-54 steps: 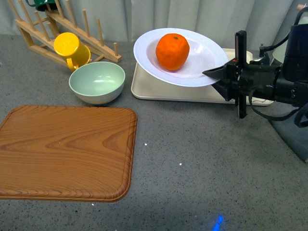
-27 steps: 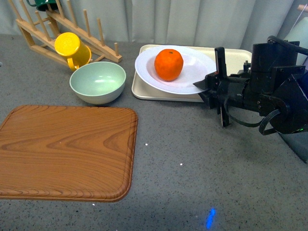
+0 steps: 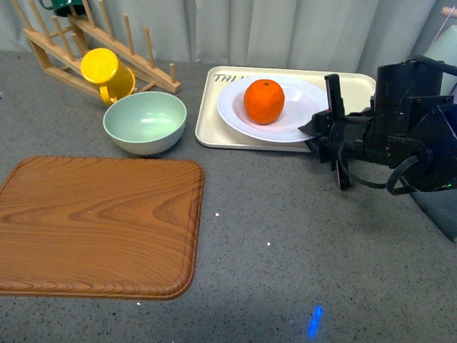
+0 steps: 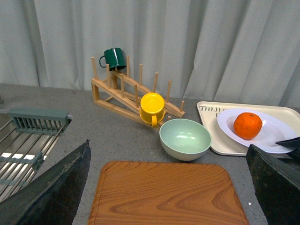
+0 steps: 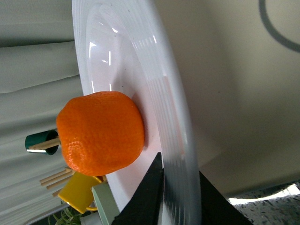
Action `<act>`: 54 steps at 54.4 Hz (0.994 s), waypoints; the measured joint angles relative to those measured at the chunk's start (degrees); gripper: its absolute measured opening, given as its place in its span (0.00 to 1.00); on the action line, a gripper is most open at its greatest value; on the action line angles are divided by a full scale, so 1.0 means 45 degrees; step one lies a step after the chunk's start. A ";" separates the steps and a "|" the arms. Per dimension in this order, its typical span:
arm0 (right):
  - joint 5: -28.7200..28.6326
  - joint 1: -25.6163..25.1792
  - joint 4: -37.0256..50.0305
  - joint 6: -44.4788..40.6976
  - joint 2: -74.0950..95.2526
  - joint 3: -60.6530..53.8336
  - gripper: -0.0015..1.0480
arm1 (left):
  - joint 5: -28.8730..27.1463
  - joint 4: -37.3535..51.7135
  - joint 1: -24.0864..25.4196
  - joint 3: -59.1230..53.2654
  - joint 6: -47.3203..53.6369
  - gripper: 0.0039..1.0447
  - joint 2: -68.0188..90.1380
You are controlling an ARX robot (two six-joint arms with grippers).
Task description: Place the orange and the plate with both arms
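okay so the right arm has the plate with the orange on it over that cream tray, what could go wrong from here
1. The orange sits loose on the plate; any tilt could roll it off toward the pale green bowl.
2. The right gripper pinches only the plate's rim, so the plate might slip or pivot.
3. The plate is held over the cream tray; if released there, it may rock or slide.

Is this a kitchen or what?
Probably a kitchen counter, or a mock-up of one. There is a wooden drying rack with a yellow mug on it, a wooden cutting board, and in the left wrist view what looks like a metal sink at the counter's edge.
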 joint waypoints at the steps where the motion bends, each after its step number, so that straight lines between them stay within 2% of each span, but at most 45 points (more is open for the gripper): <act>1: -0.0039 0.0000 0.0000 0.0000 0.0000 0.0000 0.14 | 0.0000 0.0000 0.0000 0.0000 0.0000 0.94 0.0000; 5: -0.0141 0.0000 0.0000 0.0000 0.0000 0.0015 0.25 | 0.0000 0.0000 0.0000 0.0000 0.0000 0.94 0.0000; 12: -0.0466 -0.0053 -0.0155 -0.0165 -0.0092 -0.0024 0.52 | 0.0000 0.0000 0.0000 0.0000 0.0000 0.94 0.0000; 25: -0.0427 -0.0078 -0.1200 -0.3070 -0.1851 -0.1418 0.93 | 0.0000 0.0000 0.0000 0.0000 0.0000 0.94 0.0000; 33: 0.1069 -0.0044 -0.1909 -0.5455 -0.3041 -0.2555 0.91 | 0.0000 0.0000 0.0000 0.0000 0.0000 0.94 0.0000; 37: 0.2919 0.0058 -0.1802 -0.7815 -0.3968 -0.3400 0.91 | 0.0000 0.0000 0.0000 0.0000 0.0000 0.94 0.0000; 43: 0.5304 0.0063 -0.0393 -1.1910 -0.5430 -0.4804 0.91 | 0.0000 0.0000 0.0000 0.0000 0.0000 0.94 0.0000; 48: 0.6013 -0.0039 0.0709 -1.5076 -0.6625 -0.6057 0.91 | -0.0005 0.0000 0.0000 0.0000 0.0000 0.94 0.0000; 54: 0.6271 -0.0204 0.1885 -1.8399 -0.8034 -0.7796 0.91 | -0.0005 0.0000 0.0000 0.0000 0.0000 0.94 0.0000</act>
